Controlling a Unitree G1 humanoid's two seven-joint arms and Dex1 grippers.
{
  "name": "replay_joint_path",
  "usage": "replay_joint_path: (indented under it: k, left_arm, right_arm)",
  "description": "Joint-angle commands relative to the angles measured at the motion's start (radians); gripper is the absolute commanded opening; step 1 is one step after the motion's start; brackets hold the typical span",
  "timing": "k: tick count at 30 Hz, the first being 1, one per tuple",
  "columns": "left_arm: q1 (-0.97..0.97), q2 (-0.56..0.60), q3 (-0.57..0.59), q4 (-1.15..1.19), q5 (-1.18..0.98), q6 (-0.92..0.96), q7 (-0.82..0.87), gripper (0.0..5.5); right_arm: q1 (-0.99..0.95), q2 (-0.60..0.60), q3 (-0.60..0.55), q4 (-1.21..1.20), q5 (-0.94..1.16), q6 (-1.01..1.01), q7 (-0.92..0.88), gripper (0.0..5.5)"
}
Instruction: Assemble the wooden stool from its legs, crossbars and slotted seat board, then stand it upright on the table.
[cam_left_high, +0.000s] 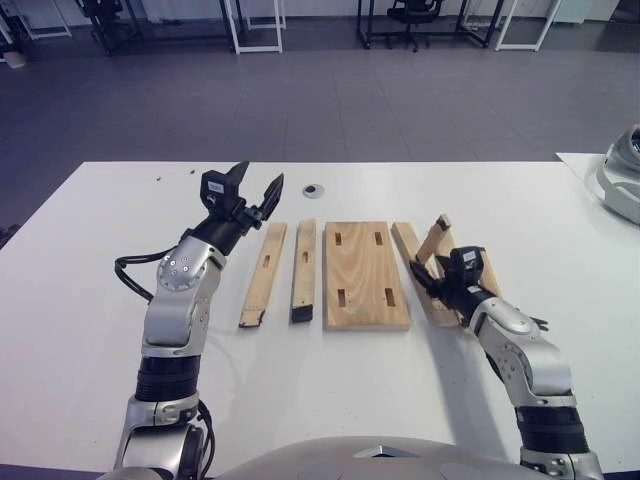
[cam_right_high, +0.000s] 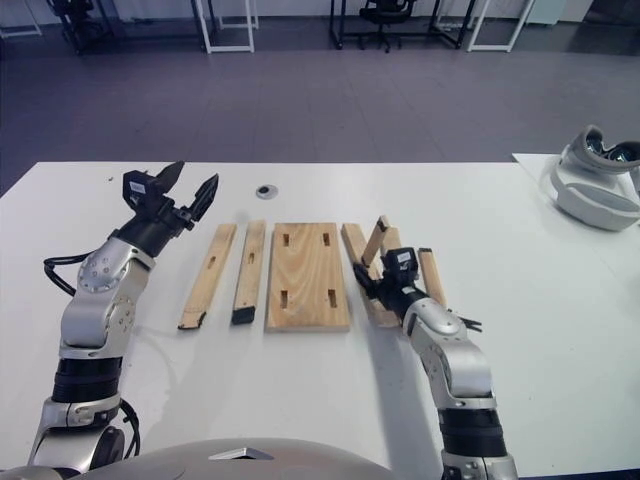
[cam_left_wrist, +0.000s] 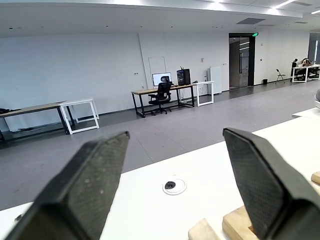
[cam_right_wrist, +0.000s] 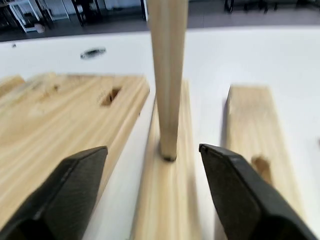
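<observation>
A: Right gripper (cam_left_high: 425, 275) spread wide, flanking the tilted crossbar (cam_left_high: 434, 238), three o'clock of seat board (cam_left_high: 366, 275). Left gripper (cam_left_high: 262, 178) also wide, raised at ten o'clock.
B: Risk?
A: Off-centre closing could lever it from its leg (cam_left_high: 408, 240); joint depth unclear.

Upright crossbar (cam_right_wrist: 167, 75): top runs off the right wrist view's edge; I can't tell how deep its foot sits in the slotted leg (cam_right_wrist: 167, 200).
Leg's near end: from the head camera, it shows below the right gripper (cam_right_wrist: 152, 149).
Outer leg (cam_right_wrist: 255, 125): near end cut off in the right wrist view, half hidden behind the wrist from above.
Seat board (cam_right_wrist: 60, 110): blurred up close, cropped at the edge.
Wood ends (cam_left_wrist: 232, 230): clipped by the left wrist view's edge; I can't tell which pieces.
Headset (cam_left_high: 622, 175): cropped in the left eye view.
Speck (cam_left_high: 160, 178): too small for me to name.
</observation>
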Motion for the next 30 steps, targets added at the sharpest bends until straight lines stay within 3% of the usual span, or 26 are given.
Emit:
replay_joint_path:
  k: [1,5,15,19,23,26,30]
  left_arm:
    - [0.002,0.010,-0.015,-0.019,0.015,0.023,0.004,3.47]
    - [0.005,0.009,-0.020,-0.022,0.017,0.029,0.007,3.47]
    - [-0.028,-0.050,0.018,-0.017,-0.057,0.134,0.073,3.47]
    - [-0.103,-0.133,0.113,-0.017,-0.295,0.319,0.111,3.47]
    - [-0.195,-0.243,0.225,-0.014,-0.685,0.495,0.181,4.05]
    - [-0.247,-0.281,0.240,-0.009,-0.837,0.557,0.257,4.72]
    - [-0.255,-0.315,0.229,-0.002,-0.996,0.608,0.349,4.78]
  right_arm:
    - [0.005,-0.008,0.012,0.001,-0.018,0.089,-0.031,3.70]
    - [-0.011,-0.037,0.037,0.022,-0.064,0.133,-0.043,3.70]
    - [-0.068,-0.091,0.082,0.024,-0.144,0.110,-0.025,2.09]
    - [-0.167,-0.146,0.050,-0.085,-0.167,-0.074,0.050,2.09]
    - [-0.220,-0.215,0.112,-0.129,-0.190,-0.323,0.212,2.09]
    - [-0.251,-0.194,0.159,-0.143,-0.189,-0.433,0.275,2.09]
    - [-0.278,-0.159,0.204,-0.166,-0.190,-0.513,0.306,2.09]
